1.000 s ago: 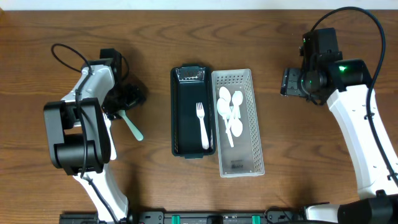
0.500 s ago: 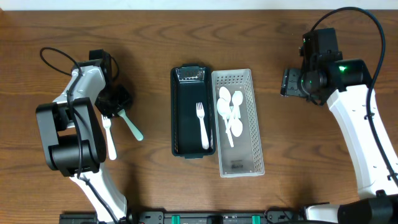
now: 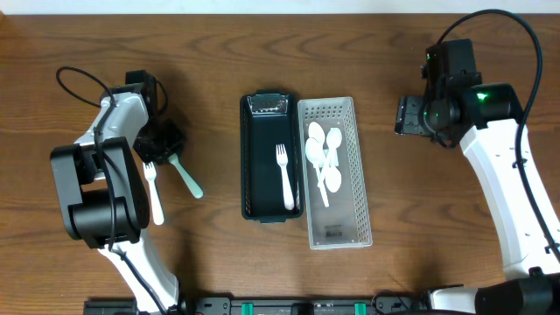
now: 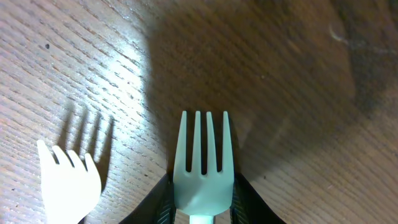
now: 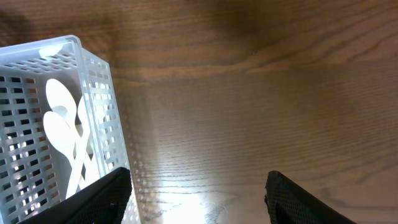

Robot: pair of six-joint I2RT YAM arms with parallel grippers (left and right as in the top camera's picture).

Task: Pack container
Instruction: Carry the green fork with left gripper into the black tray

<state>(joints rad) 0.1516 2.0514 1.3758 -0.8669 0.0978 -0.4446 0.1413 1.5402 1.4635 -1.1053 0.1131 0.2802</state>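
A mint-green fork (image 4: 202,155) lies on the wood with its head between my left gripper's (image 4: 202,190) fingers, which press on both sides of it. In the overhead view its handle (image 3: 186,178) runs down and right from the left gripper (image 3: 164,149). Just left of it lies a white fork (image 3: 155,194), whose head (image 4: 68,182) shows in the left wrist view. A black container (image 3: 254,157) holds one white fork (image 3: 285,177). Beside it, a white perforated basket (image 3: 350,175) holds several white spoons (image 3: 322,157). My right gripper (image 5: 199,199) hangs open over bare wood, right of the basket (image 5: 93,81).
The two containers stand side by side at the table's middle, touching. A black cable (image 3: 83,83) loops off the left arm at the far left. The right arm's white body (image 3: 507,184) runs along the right edge.
My left gripper moved left, uncovering the white fork, and its fingers closed on the green fork's head. The right arm has not moved.
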